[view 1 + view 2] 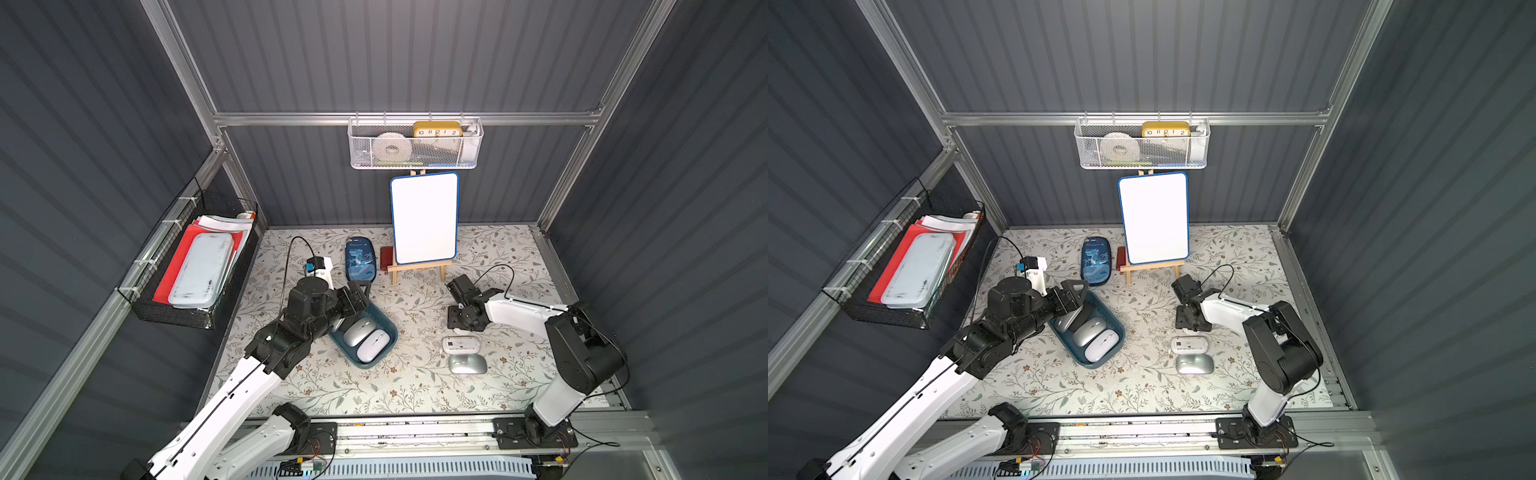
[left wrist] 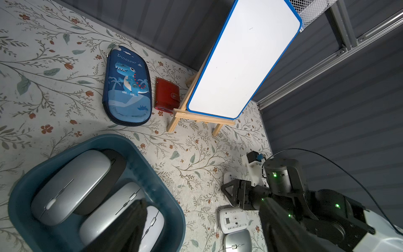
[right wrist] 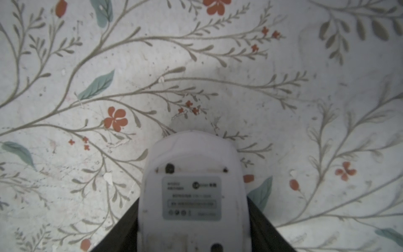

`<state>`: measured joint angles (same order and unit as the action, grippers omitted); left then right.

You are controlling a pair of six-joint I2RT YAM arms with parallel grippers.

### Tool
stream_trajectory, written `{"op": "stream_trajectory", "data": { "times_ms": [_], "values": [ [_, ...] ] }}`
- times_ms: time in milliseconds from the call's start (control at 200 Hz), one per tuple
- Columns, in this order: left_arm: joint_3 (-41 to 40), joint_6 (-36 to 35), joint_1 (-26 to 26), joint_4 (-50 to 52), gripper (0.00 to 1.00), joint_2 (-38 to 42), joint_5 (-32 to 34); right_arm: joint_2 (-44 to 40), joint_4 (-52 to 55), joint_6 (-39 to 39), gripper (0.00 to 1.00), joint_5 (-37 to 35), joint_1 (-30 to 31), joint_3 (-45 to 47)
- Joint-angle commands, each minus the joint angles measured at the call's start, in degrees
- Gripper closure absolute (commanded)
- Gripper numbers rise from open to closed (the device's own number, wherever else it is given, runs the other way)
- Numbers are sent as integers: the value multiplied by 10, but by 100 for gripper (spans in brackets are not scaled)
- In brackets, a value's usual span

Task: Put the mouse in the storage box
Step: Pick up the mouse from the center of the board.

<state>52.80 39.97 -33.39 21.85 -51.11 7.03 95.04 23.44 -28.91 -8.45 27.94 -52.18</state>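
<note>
Right tool [image 3: 193, 218] clamps the upturned white mouse [image 3: 192, 174] by its two long sides.
Storage box [image 1: 386, 351] lies well apart toward the robot's left; the mouse's long axis runs in line with the tool.

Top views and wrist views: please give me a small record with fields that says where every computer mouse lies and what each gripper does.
storage box: dark teal, on the floral mat
inside box: silver mouse lying on a black mouse; second silver mouse; white mouse
loose on mat: upturned white mouse; beside it, third silver mouse
held mouse: white, underside up, clamped by right gripper
left gripper: open, empty, above the box
</note>
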Motion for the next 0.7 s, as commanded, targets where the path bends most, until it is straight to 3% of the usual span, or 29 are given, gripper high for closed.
{"op": "stream_trajectory", "data": {
  "times_ms": [0,55,175,385,555,690],
  "values": [
    [1,5,-1,-2,14,-16,1,-72,-47,29,66,30,-1,30],
    [-1,23,-1,-15,14,-28,-9,-115,-86,45,69,52,0,55],
    [-23,46,-1,-95,14,-45,-104,-225,-184,84,71,88,20,129],
    [-31,41,-1,-198,14,-92,-232,-396,-354,218,71,133,127,286],
    [-41,47,-5,-264,15,-138,-298,-458,-431,269,68,159,194,364],
    [-45,41,-56,-274,16,-192,-282,-473,-438,278,67,168,207,375]
  ]
}}
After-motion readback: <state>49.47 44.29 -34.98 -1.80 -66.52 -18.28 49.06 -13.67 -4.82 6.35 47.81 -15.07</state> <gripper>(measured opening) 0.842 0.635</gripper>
